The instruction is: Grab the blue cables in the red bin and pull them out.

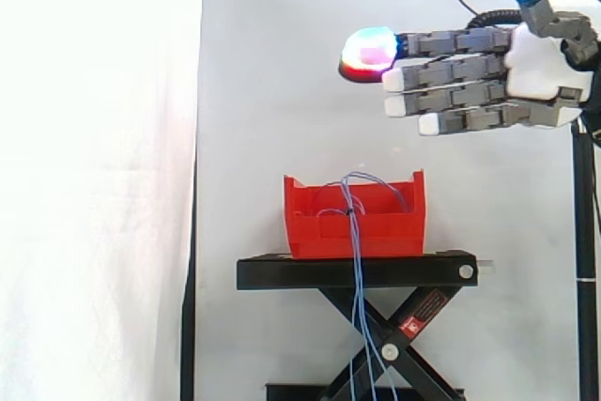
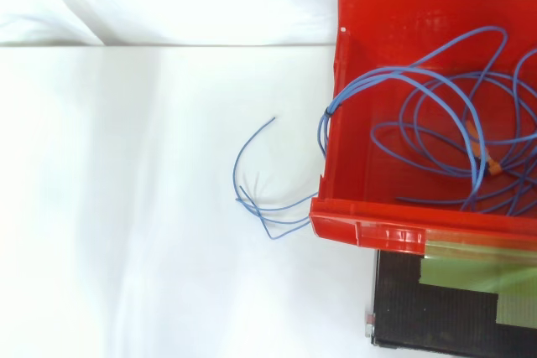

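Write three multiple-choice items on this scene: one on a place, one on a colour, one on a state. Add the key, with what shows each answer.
1. Where is the robot hand relative to the red bin?
A. Above it and off to one side, apart from it
B. Down inside it
C. Beside it, touching its wall

2. What colour are the cables?
A. Green
B. Yellow
C. Blue

3. In what state are the robot hand's fingers?
A. Curled round the cables
B. Straight, holding nothing
C. Pinching the bin's rim

Key:
1. A, since the side view shows the robot hand high up, with open space between it and the red bin.
2. C, since both views show thin blue strands in the bin and hanging over its wall.
3. B, since the fingers lie stretched out level, with nothing between them.
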You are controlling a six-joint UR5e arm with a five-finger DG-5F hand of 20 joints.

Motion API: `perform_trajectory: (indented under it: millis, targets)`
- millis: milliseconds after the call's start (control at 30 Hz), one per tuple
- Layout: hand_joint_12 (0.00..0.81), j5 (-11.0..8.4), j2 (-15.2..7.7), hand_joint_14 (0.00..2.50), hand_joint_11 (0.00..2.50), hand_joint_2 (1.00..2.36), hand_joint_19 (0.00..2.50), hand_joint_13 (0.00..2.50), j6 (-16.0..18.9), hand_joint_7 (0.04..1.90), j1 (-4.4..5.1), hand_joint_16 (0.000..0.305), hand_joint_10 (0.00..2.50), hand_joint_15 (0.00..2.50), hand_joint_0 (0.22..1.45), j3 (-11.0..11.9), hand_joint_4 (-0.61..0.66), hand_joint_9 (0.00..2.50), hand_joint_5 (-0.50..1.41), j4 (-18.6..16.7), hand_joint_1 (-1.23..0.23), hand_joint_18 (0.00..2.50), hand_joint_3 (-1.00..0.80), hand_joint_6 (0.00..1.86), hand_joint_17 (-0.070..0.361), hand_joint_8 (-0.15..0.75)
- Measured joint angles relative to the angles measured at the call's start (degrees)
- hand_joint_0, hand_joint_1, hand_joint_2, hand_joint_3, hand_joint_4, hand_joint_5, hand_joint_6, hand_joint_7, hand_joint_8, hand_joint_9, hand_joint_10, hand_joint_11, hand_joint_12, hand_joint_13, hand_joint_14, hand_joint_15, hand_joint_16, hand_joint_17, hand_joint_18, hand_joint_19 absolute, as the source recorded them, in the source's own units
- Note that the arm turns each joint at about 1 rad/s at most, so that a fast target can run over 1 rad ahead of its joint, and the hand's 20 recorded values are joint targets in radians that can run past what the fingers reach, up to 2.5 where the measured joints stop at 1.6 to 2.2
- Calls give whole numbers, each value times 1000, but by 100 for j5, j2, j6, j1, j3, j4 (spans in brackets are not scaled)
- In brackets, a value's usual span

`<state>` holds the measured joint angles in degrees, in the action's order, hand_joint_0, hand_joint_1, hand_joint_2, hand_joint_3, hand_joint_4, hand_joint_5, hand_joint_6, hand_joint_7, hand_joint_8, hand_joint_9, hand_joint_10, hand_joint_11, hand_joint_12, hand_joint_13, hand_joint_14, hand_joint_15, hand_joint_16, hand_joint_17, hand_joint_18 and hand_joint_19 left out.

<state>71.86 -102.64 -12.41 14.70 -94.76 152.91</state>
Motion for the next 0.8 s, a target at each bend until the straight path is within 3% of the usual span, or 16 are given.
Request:
perform_trajectory:
  millis: [167,333,500,667,800]
  targets:
    - [331,147,-282,13,218,1000,633,275,-290,169,-25,45,6,397,746,499,188,377,277,549,-641,235,-1000,5,102,251]
    - [331,372,-592,13,222,1000,635,272,-849,169,-38,45,7,390,745,732,188,378,276,752,-641,233,-1000,5,102,251]
    - [331,839,-919,14,214,1000,636,266,-1489,171,-81,46,7,388,745,998,188,379,277,859,-641,230,-1000,5,102,251]
    - [332,1185,-1075,13,214,1000,634,264,-2072,166,-108,46,7,388,746,1127,187,377,277,905,-641,229,-1000,5,103,250]
    - [332,1240,-1162,13,215,1000,636,263,-2317,169,-112,46,6,388,746,1160,187,378,277,929,-641,228,-1000,5,103,249]
